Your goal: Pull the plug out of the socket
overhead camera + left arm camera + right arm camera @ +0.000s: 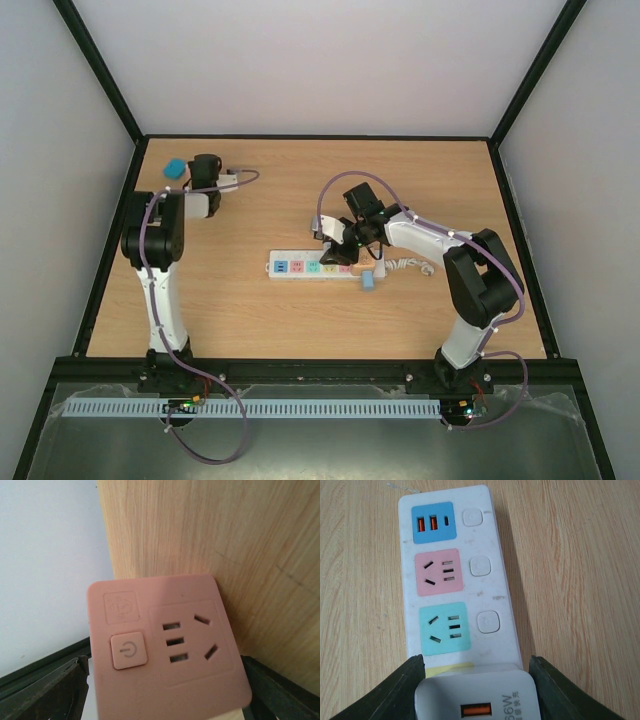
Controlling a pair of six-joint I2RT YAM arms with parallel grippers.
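Note:
The socket, a long white strip with blue, pink, green and yellow outlets, lies flat mid-table. In the right wrist view the socket runs away from the camera. A white plug with an orange USB port sits over its yellow outlet. My right gripper is shut on the plug, one dark finger against each side. From above, the right gripper hides the plug. My left gripper is at the far back left. A pink socket block sits between its fingers, with a small gap on the left.
A small light-blue block lies at the strip's right end, next to its coiled white cord. A blue object and a white piece sit by the left gripper. Black frame rails border the table.

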